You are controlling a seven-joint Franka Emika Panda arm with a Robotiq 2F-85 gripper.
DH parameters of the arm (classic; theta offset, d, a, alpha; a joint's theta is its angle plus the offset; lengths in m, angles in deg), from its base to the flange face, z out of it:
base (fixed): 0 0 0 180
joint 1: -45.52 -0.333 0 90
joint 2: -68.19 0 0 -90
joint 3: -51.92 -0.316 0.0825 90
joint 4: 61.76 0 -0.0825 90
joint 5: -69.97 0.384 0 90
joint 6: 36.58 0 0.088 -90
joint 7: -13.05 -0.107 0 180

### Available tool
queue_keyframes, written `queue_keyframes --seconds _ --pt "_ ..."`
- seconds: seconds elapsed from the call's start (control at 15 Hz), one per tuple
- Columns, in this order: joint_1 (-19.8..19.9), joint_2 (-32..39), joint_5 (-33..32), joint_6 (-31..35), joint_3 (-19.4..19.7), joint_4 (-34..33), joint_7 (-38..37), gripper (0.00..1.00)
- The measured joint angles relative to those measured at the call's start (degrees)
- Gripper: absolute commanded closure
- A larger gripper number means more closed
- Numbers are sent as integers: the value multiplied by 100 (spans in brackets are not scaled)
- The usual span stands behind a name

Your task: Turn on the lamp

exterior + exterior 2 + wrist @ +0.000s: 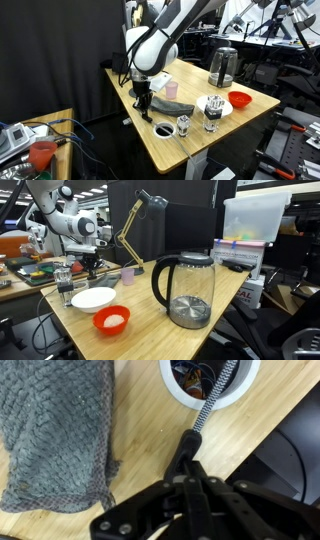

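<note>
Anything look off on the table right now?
Nothing spilled or tipped: the kettle and lamp are both standing. Only oddity: a braided cable runs over the desk grommet across the wood to the gripper, next to a rumpled grey cloth.

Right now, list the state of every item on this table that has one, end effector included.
lamp: upright, head dark, looks off.
end effector: fingers drawn together over the braided cable; grip on it unclear.
kettle: upright, lid on, looks empty.
red bowl: upright, something white in it.
grey cloth: lying rumpled on the table.
</note>
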Motion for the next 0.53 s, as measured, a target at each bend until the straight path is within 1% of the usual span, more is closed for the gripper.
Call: queue_keyframes --seconds 0.53 --pt "-19 80 0 -122 -14 -117 0 100"
